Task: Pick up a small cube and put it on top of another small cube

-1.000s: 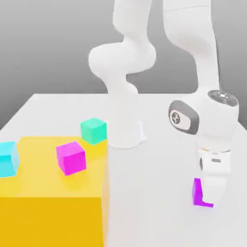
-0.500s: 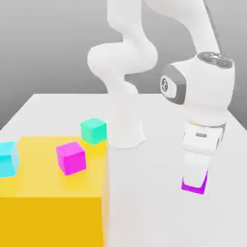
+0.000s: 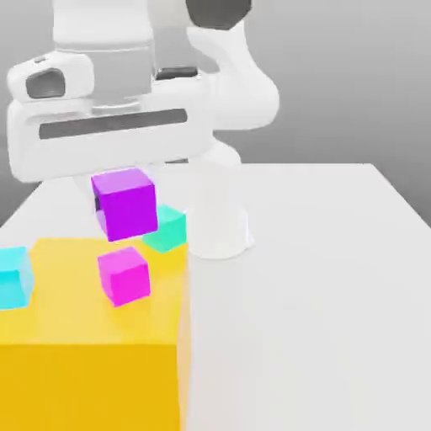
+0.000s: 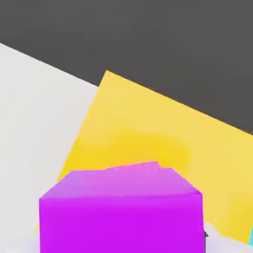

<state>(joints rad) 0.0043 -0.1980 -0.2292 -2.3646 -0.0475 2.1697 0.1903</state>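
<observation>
Two opposite flat sides suited the pincer [image 3: 99, 202], closed on the violet cube [image 3: 126, 204] above the magenta cube [image 3: 125, 276]; it seemed light, stiff, hardly fragile.

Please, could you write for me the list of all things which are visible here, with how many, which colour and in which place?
Violet cube: one, violet-purple, held in the gripper above the block
Magenta cube: one, pinkish magenta, on the block's top
Cyan cube: one, cyan, on the block, at the exterior view's left edge
Green cube: one, teal-green, behind the magenta cube
Block: one, yellow, large, on the exterior view's left
Table: one, pale grey, under the scene
Robot arm: one, white, base behind the block
</observation>
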